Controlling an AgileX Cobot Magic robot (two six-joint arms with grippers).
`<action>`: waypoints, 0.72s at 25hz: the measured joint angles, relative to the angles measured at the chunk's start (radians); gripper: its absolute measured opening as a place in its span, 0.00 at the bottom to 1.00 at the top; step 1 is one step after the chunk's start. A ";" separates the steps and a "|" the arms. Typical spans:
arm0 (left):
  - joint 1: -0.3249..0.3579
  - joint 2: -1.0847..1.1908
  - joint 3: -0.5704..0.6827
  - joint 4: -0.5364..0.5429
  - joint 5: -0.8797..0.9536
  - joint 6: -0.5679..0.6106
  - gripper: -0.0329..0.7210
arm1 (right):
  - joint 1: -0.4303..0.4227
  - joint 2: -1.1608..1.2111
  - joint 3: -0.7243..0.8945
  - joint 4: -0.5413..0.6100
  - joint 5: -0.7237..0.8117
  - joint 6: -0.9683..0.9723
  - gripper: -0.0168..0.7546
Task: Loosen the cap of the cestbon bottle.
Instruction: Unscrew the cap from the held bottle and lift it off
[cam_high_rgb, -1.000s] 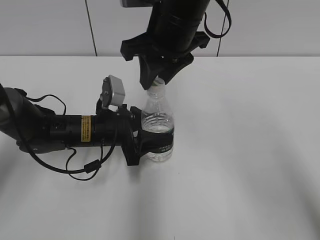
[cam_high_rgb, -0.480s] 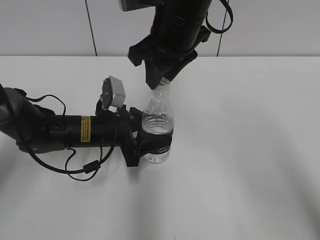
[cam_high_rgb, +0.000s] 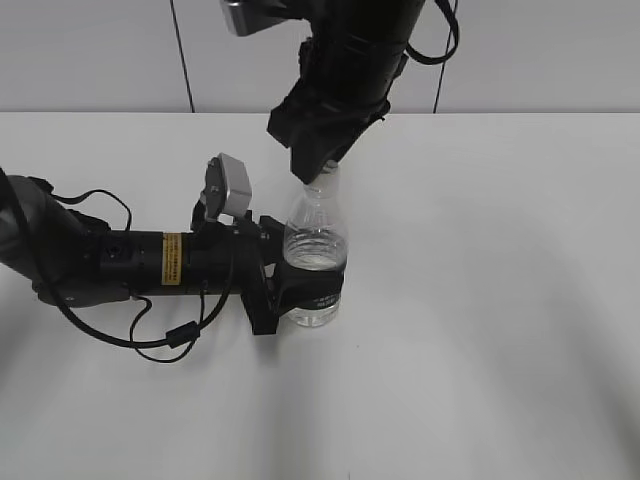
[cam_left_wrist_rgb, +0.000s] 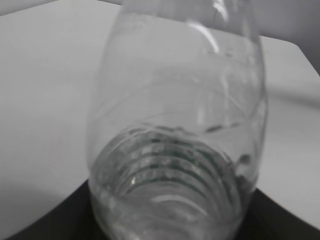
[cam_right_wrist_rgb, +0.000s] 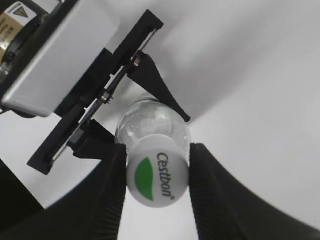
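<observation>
Currently: cestbon bottle (cam_high_rgb: 315, 262) upright on table (cam_high_rgb: 500, 300), body clamped by left gripper (cam_high_rgb: 285, 285); right gripper (cam_right_wrist_rgb: 157, 172) closed around cap (cam_right_wrist_rgb: 157, 175). Cap seated; loosening apparently unfinished.

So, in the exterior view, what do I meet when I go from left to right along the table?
Left arm lying along the table → left wrist camera → left claw closed around the cestbon bottle → cestbon bottle. The right claw comes from above onto the cap, so it overlaps the bottle and has no separate place in the order.
</observation>
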 joint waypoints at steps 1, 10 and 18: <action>0.000 0.000 0.000 0.000 0.000 0.000 0.56 | 0.000 0.000 0.000 0.001 0.000 -0.024 0.41; 0.000 0.000 0.000 0.001 0.000 0.003 0.56 | 0.000 -0.001 0.000 0.010 0.000 -0.258 0.41; 0.001 0.000 0.000 0.009 -0.001 0.003 0.55 | 0.001 -0.004 0.000 0.001 0.000 -0.501 0.41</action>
